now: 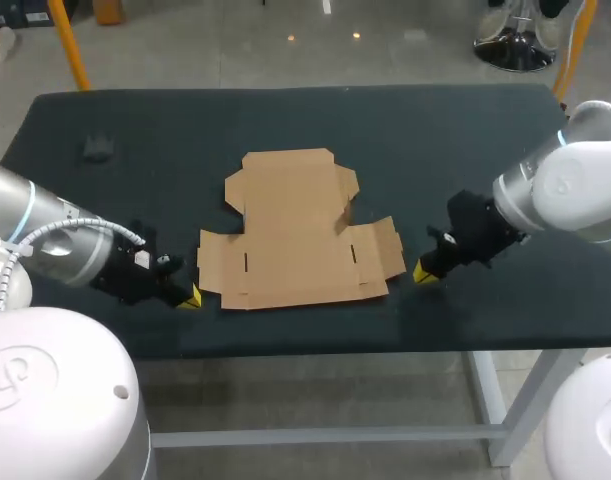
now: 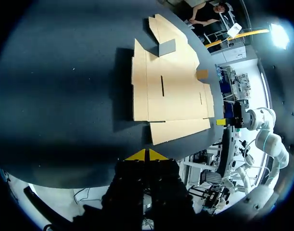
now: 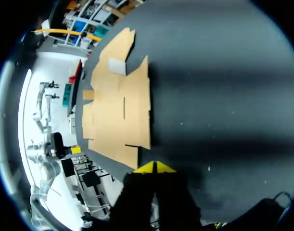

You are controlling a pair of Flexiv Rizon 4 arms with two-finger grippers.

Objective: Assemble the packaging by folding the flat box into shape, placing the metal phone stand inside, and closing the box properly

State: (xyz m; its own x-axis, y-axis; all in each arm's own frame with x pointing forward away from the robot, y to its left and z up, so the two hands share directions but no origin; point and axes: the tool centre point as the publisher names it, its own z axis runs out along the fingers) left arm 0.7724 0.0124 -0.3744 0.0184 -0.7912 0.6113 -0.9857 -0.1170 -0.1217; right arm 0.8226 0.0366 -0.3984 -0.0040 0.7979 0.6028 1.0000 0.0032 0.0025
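Cardboard is lying unfolded as one flat box (image 1: pixel 297 232) on the table (image 1: pixel 465 130) between my two grippers. My left gripper (image 1: pixel 190 298) is hovering just off its near-left corner and my right gripper (image 1: pixel 423 272) beside its right flap, both with fingertips pressed together. One small dark object (image 1: pixel 97 150) is sitting well apart.
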